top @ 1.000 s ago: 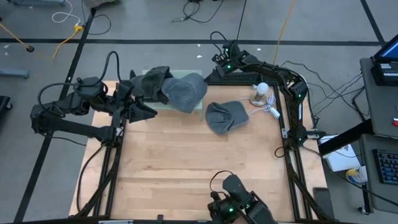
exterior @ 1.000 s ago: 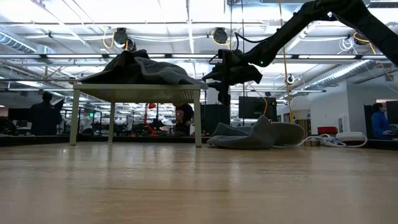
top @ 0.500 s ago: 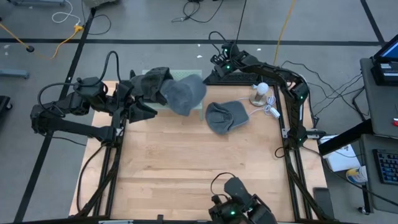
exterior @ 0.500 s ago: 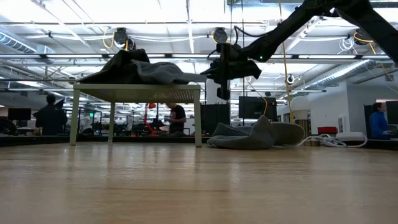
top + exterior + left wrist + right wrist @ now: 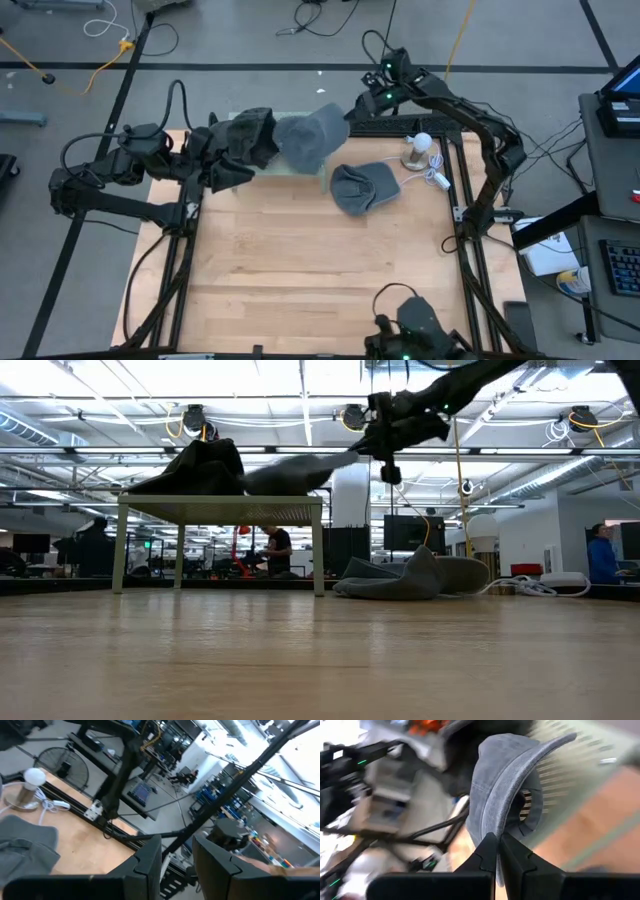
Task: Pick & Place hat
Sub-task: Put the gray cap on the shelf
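A light grey cap point(image 5: 310, 138) hangs from my shut right gripper point(image 5: 352, 108) above the far end of a small pale green rack point(image 5: 292, 168). The low view shows the cap point(image 5: 295, 472) slanting up toward the gripper point(image 5: 372, 445). A dark hat point(image 5: 245, 135) lies heaped on the rack's left part point(image 5: 200, 465). A second grey hat point(image 5: 362, 187) lies flat on the table to the right of the rack. My left gripper point(image 5: 225, 168) is open at the rack's left side and holds nothing; its wrist view shows empty fingers point(image 5: 150, 857). My right gripper pinches the light grey cap by its rim point(image 5: 492, 827) between the two shut fingers point(image 5: 487, 851). It comes from the table's far right, above rack height. The cap slants down from the fingers, its low end point(image 5: 255, 480) beside the dark hat over the rack top.
A small lamp with a white bulb point(image 5: 420, 148) and its white cable point(image 5: 437, 180) stand near the table's far right corner. Bare wood fills the near half of the table point(image 5: 320, 270). People point(image 5: 272, 550) show in the room behind.
My right gripper has risen and drawn toward the table's far right, and has shut on the grey cap. The cap's held end has lifted off the rack and the cap now slants upward, while its other end stays by the dark hat.
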`<action>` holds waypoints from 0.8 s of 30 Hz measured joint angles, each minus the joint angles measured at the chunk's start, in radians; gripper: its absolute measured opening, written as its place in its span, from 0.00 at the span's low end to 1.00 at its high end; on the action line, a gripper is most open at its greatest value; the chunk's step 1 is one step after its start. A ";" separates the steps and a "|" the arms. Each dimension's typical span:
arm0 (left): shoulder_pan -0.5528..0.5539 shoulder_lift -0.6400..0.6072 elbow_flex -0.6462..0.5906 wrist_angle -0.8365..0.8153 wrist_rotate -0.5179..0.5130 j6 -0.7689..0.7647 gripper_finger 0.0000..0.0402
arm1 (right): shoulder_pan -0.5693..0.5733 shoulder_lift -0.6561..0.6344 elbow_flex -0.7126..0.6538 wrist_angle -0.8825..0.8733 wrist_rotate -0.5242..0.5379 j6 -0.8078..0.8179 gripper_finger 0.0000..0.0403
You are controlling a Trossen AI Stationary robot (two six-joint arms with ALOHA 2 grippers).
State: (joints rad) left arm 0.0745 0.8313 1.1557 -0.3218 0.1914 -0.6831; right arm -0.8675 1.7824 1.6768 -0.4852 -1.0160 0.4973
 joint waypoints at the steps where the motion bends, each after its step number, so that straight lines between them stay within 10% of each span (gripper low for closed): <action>1: 0.000 0.000 0.000 0.000 -0.010 -0.001 0.28 | -0.002 -0.014 -0.005 -0.018 0.045 -0.005 0.00; 24: 0.005 0.000 0.000 0.004 -0.063 -0.027 0.28 | 0.106 -0.164 -0.385 0.355 0.394 0.321 0.00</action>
State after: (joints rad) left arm 0.0800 0.8314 1.1556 -0.3176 0.1283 -0.7096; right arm -0.7619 1.6187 1.2918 -0.1306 -0.6224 0.8188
